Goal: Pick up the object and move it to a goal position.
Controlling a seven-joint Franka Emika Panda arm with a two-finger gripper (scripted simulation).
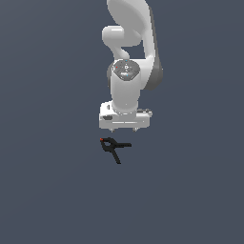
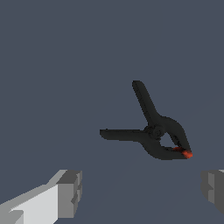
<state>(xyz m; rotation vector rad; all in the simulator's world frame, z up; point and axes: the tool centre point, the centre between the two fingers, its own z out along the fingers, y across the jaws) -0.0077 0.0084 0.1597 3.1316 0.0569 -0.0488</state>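
The object (image 1: 113,147) is a small black spring clamp with two thin splayed handles and a red tip, lying flat on the dark grey surface. In the wrist view the object (image 2: 153,131) lies beyond the gap between the two grey fingertips (image 2: 70,192), apart from both. My gripper (image 1: 123,129) hangs just above and slightly behind the clamp in the exterior view. My gripper (image 2: 142,192) is open, with nothing between its fingers.
The white arm (image 1: 128,57) rises behind the gripper. A plain dark grey surface (image 1: 47,181) surrounds the clamp; no other objects show.
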